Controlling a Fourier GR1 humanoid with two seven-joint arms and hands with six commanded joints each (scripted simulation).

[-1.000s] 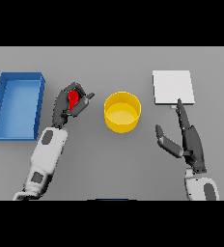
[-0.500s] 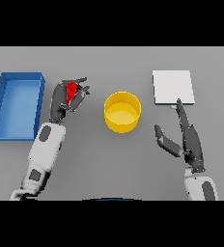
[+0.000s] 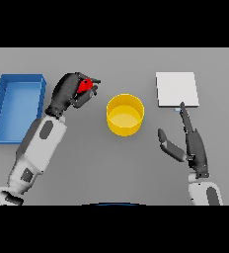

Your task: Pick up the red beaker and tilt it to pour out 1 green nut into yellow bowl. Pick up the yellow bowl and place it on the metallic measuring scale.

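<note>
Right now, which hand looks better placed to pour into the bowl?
Left. The left hand already grips the beaker beside the bowl; the right hand is open near the scale.

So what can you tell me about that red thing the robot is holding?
The red beaker is small, bright red and plastic-looking, mostly hidden inside the curled dark fingers of the left hand. Only its upper part shows. It sits between the blue tray and the yellow bowl; its tilt and contents cannot be made out.

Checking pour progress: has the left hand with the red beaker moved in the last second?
Yes. The left hand, holding the red beaker, rose slightly away from the robot, level with the blue tray.
</note>
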